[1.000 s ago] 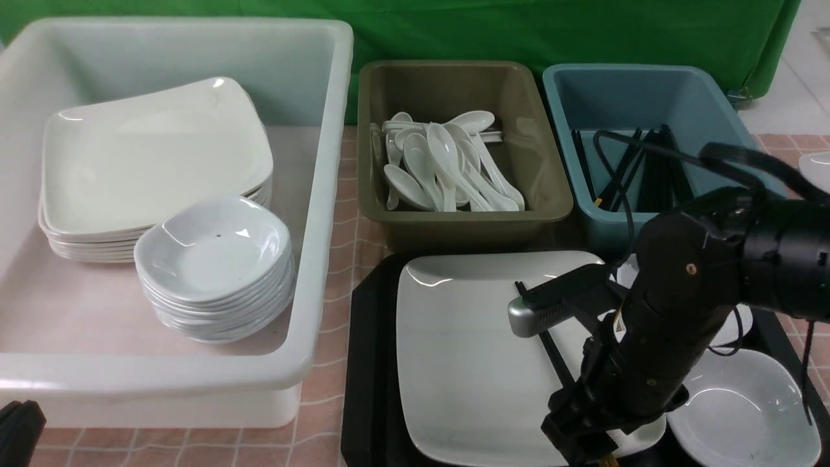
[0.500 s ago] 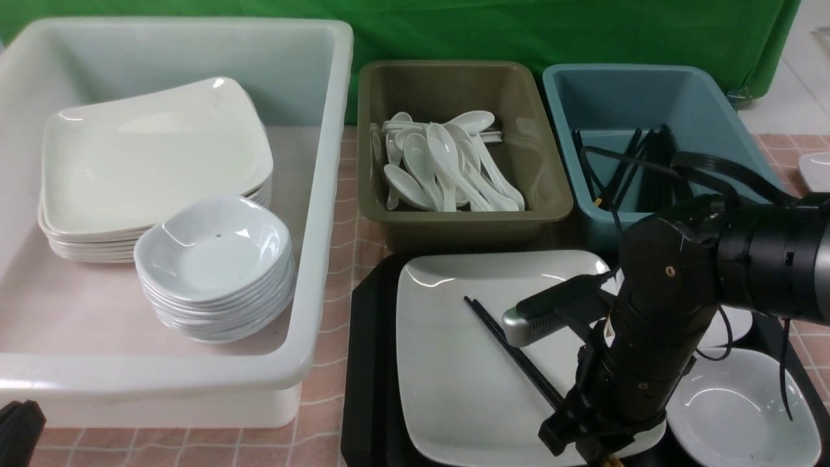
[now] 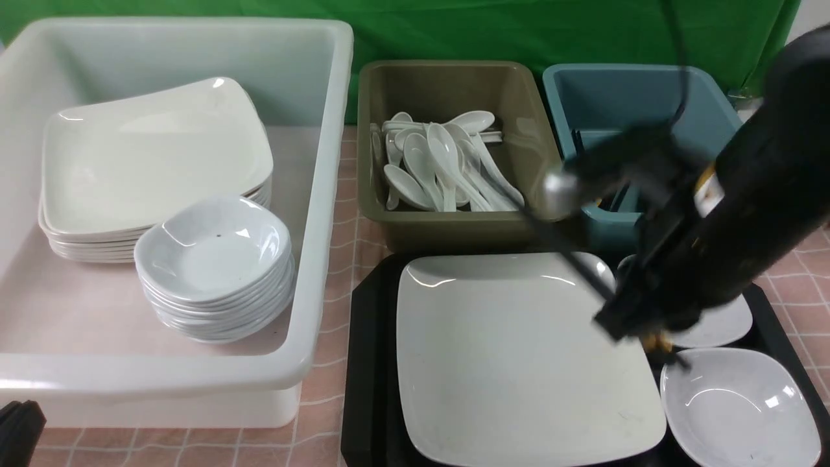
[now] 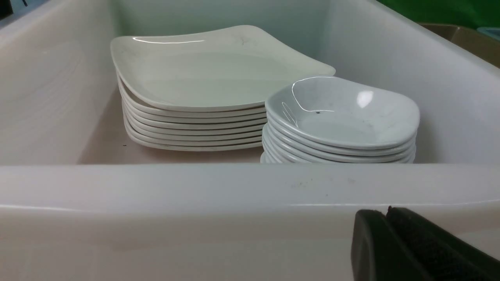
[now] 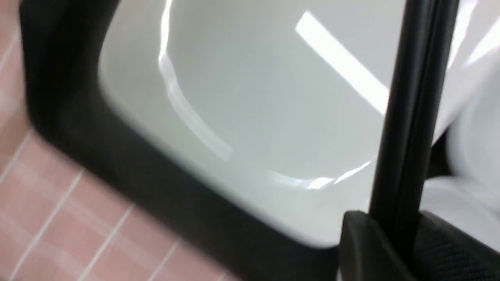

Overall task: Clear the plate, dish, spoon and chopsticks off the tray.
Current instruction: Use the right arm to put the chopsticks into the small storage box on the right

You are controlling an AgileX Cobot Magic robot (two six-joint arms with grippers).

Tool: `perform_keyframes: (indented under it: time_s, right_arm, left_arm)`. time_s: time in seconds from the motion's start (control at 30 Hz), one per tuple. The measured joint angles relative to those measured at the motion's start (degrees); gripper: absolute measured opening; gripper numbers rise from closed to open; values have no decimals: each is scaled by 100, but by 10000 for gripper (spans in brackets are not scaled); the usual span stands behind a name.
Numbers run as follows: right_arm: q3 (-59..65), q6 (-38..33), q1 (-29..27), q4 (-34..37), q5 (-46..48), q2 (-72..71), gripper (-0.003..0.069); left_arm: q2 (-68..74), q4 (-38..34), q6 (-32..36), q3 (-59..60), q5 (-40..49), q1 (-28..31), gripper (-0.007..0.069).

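Note:
My right gripper (image 3: 634,325) is shut on the black chopsticks (image 3: 577,263), which hang blurred in the air over the far right part of the white square plate (image 3: 512,363). In the right wrist view the chopsticks (image 5: 410,117) rise from between the fingers (image 5: 363,242), above the plate (image 5: 254,97) and the black tray (image 5: 117,156). The plate lies on the tray (image 3: 369,363), with a small dish (image 3: 739,408) to its right and another (image 3: 720,324) partly behind the arm. The spoon is hidden. My left gripper (image 4: 387,214) is shut on nothing, low in front of the white tub.
A large white tub (image 3: 324,194) on the left holds stacked plates (image 3: 155,162) and dishes (image 3: 214,259). An olive tub (image 3: 538,162) holds several spoons. A blue tub (image 3: 648,91) stands behind the right arm.
The right gripper shut on the chopsticks, lifted them off the plate and swung up and back toward the blue tub. The left arm has not moved.

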Motion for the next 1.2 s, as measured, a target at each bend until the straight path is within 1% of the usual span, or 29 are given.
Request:
perform_keyframes:
  time_s: [0.07, 0.13, 0.27, 0.3, 0.33, 0.37, 0.4, 0.43, 0.6, 0.7, 0.77, 0.87, 0.9, 0.93, 1.0, 1.03, 1.1, 1.2]
  right_arm:
    - [-263, 198, -206, -209, -343, -142, 181]
    - [-410, 256, -403, -260, -554, -155, 181]
    - [-730, 495, -1335, -340, -1452, 156, 181]
    - [-744, 523, -1491, -345, -1712, 295, 181]
    - [-754, 537, -1528, -346, -1768, 325, 181]
    - [-756, 588, -1807, -352, -2189, 557, 181]
    - [-756, 602, -1869, -352, -2313, 629, 181]
    - [-756, 666, -2063, -352, -2819, 896, 181]
    - [-756, 1233, -2495, -356, -4094, 1889, 181]
    - [-756, 1436, -2607, -356, -4490, 2439, 181]
    - [-756, 1524, -2618, -356, -4519, 2629, 190]
    - [-756, 1671, -2613, -350, -4587, 3015, 279]
    - [-756, 1670, -2613, -350, -4588, 3026, 286]
    - [-756, 1657, -2613, -350, -4578, 3071, 336]
    - [-756, 1594, -2613, -350, -4476, 3051, 376]
    - [-756, 1594, -2613, -350, -4476, 3044, 376]
    - [-756, 1452, -2613, -350, -4080, 2882, 385]
    - [-756, 1258, -2613, -350, -3483, 2517, 332]
  left_arm:
    - [0, 0, 0, 0, 0, 0, 21]
    - [0, 0, 0, 0, 0, 0, 21]
    - [0, 0, 0, 0, 0, 0, 21]
    - [0, 0, 0, 0, 0, 0, 21]
    - [0, 0, 0, 0, 0, 0, 21]
    - [0, 0, 0, 0, 0, 0, 21]
    - [0, 0, 0, 0, 0, 0, 21]
    - [0, 0, 0, 0, 0, 0, 21]
    - [0, 0, 0, 0, 0, 0, 21]
    - [0, 0, 0, 0, 0, 0, 21]
    - [0, 0, -5, 0, 0, 0, 21]
    - [0, 0, 0, 0, 0, 0, 21]
    - [0, 0, 0, 0, 0, 0, 21]
    - [0, 0, 0, 0, 0, 0, 21]
    - [0, 0, 0, 0, 0, 0, 21]
    - [0, 0, 0, 0, 0, 0, 21]
    - [0, 0, 0, 0, 0, 0, 21]
    - [0, 0, 0, 0, 0, 0, 21]
